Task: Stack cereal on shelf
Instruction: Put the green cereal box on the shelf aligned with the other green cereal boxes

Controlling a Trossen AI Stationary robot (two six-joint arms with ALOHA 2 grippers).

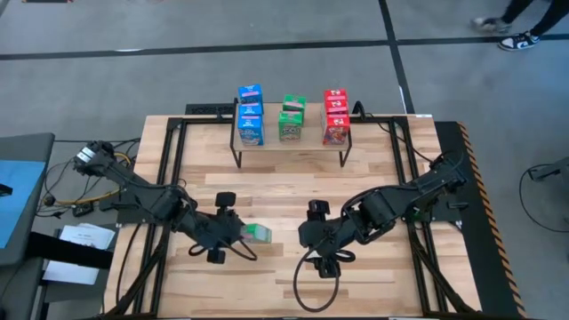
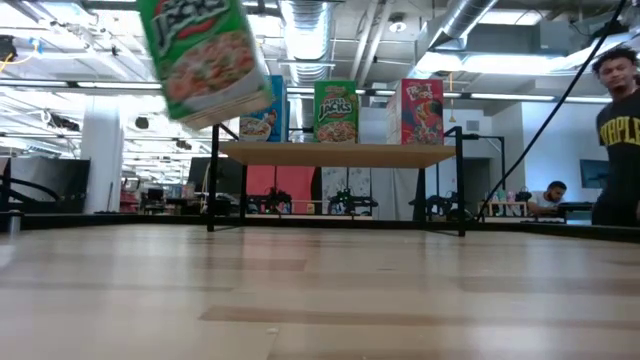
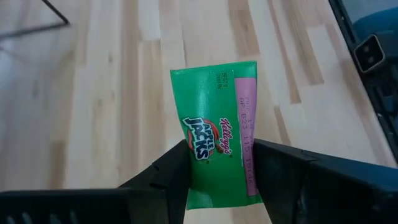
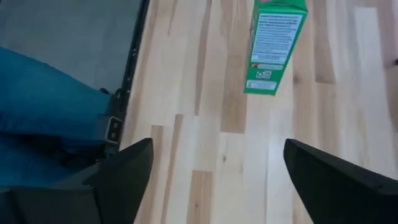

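Above the pale plank tabletop [image 1: 293,191], the left gripper [image 1: 233,233] clamps a small green cardboard cereal box [image 1: 258,234] near-centre; right gripper [image 1: 313,233] gapes empty beside it. Next: pass it across to the open right gripper

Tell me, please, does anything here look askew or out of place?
Only the green cereal box clamped in the left gripper: it hangs tilted above the table, while the other boxes stand upright on the shelf.
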